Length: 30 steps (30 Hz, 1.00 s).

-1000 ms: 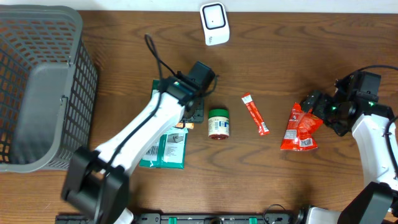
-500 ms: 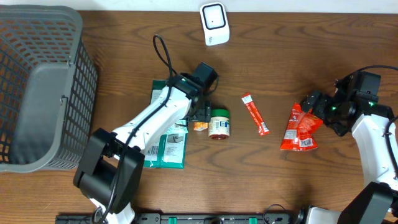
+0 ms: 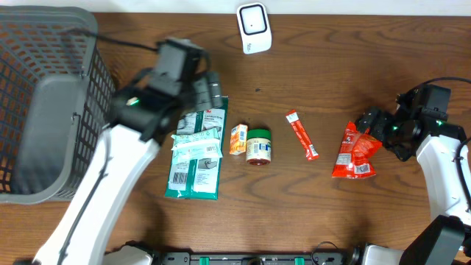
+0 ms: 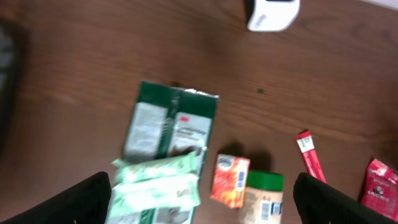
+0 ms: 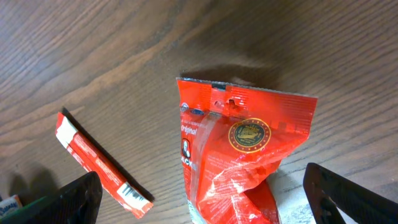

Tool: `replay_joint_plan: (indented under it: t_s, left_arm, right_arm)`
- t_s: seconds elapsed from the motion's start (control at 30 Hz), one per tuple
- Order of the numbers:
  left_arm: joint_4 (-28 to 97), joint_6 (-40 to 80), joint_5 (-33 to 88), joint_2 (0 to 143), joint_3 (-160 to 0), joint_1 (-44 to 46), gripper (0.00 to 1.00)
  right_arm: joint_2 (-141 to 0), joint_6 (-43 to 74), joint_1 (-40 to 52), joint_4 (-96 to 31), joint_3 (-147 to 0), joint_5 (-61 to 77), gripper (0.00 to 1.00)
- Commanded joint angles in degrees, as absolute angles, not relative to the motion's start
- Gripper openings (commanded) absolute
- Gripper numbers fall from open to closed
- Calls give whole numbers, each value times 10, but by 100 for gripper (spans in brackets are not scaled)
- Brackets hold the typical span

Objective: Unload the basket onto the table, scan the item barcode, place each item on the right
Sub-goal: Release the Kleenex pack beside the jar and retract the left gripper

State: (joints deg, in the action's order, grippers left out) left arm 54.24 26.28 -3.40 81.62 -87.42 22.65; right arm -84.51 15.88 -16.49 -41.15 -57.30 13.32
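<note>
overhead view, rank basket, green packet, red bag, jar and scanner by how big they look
1. basket
2. green packet
3. red bag
4. scanner
5. jar

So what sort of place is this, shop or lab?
Likely a mock checkout bench: a white scanner unit at the far edge of the wooden table, a grey mesh basket alongside, and small groceries such as a jar and red snack bag laid out.
</note>
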Motion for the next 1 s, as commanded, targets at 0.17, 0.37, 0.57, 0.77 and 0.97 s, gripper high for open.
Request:
replay_joint_plan:
  t_s: [0.17, 0.37, 0.57, 0.77, 0.97]
  left_arm:
    - [654, 259, -163, 721, -877, 155, 94]
    - [693, 263, -185, 693, -877, 85, 94]
    - [709, 262, -185, 692, -876, 80, 94]
    - [709, 262, -185, 692, -876, 80, 94]
    - [709, 262, -185, 692, -876, 80, 94]
  right_arm:
    - [-846, 158, -168, -412, -573, 136, 99]
    - [-846, 158, -168, -412, -573, 136, 99]
    - [-846, 158, -168, -412, -573, 136, 99]
    - [-846, 158, -168, -412, -573, 136, 99]
    - [-846, 158, -168, -412, -573, 136, 99]
